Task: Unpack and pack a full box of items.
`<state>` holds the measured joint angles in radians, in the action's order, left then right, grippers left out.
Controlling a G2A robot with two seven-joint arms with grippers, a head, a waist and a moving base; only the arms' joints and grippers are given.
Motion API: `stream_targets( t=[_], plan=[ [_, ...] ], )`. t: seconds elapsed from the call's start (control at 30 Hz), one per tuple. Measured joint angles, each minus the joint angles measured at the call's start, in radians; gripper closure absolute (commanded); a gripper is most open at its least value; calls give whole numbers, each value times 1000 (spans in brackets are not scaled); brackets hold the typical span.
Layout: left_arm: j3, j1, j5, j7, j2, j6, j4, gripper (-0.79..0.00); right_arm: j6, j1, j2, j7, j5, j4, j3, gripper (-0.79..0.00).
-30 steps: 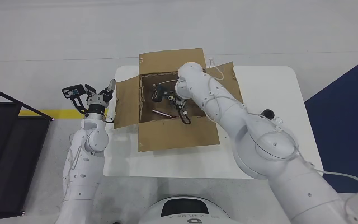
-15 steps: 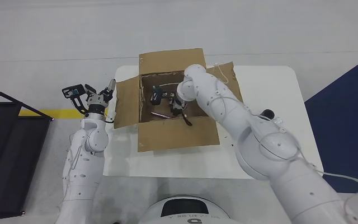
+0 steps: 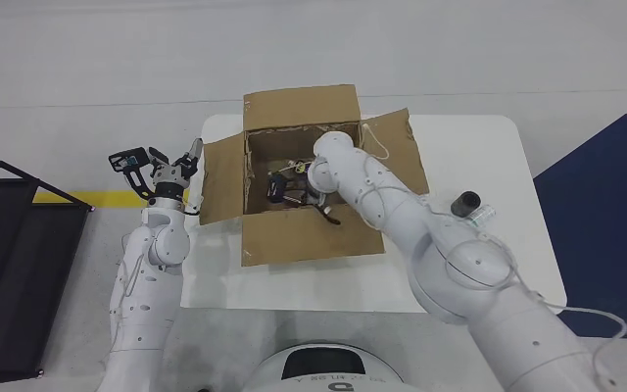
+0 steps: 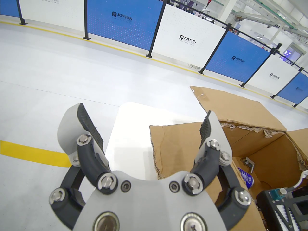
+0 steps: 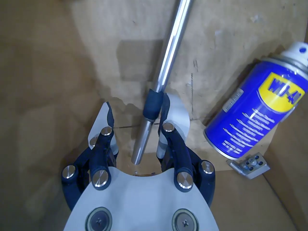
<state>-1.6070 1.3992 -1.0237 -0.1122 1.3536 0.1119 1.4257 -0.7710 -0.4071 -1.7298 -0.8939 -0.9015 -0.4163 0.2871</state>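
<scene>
An open cardboard box (image 3: 294, 230) stands on the white table (image 3: 470, 265). My right gripper (image 5: 137, 103) is down inside it (image 3: 294, 186), open, with a shiny metal rod (image 5: 173, 39) lying between its fingers. The rod's dark blue band rests against one finger (image 5: 168, 106); the other finger stands apart from it. A blue spray can (image 5: 255, 118) lies on the box floor beside a small metal bracket (image 5: 250, 167). My left gripper (image 4: 144, 111) is held open and empty outside the box's left flap (image 3: 181, 162).
A short black cylinder (image 3: 465, 204) lies on the table to the right of the box. The box's flaps (image 3: 397, 137) stand out on all sides. A dark rack (image 3: 29, 255) stands on the floor at the far left.
My right arm has shifted toward the box's near side and lowered onto the rod, uncovering the black cylinder on the table. The left arm has not moved.
</scene>
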Motion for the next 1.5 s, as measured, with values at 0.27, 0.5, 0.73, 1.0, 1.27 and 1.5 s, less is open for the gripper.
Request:
stream_targets(
  t=[0.27,0.5,0.73,1.0,1.27,1.5],
  plan=[
    [0,0,0,0,0,0,0,-785,46,30,-12,32,-39,50,3,-252],
    [0,0,0,0,0,0,0,-785,47,45,-16,41,-44,64,15,-268],
    [0,0,0,0,0,0,0,-785,17,35,-25,32,-19,65,28,-329],
    [0,0,0,0,0,0,0,-785,-30,31,-32,27,16,74,46,-351],
    [0,0,0,0,0,0,0,-785,18,17,-52,-12,-28,79,26,-302],
    [0,0,0,0,0,0,0,-785,107,24,-69,-15,-97,97,6,0]
  ],
)
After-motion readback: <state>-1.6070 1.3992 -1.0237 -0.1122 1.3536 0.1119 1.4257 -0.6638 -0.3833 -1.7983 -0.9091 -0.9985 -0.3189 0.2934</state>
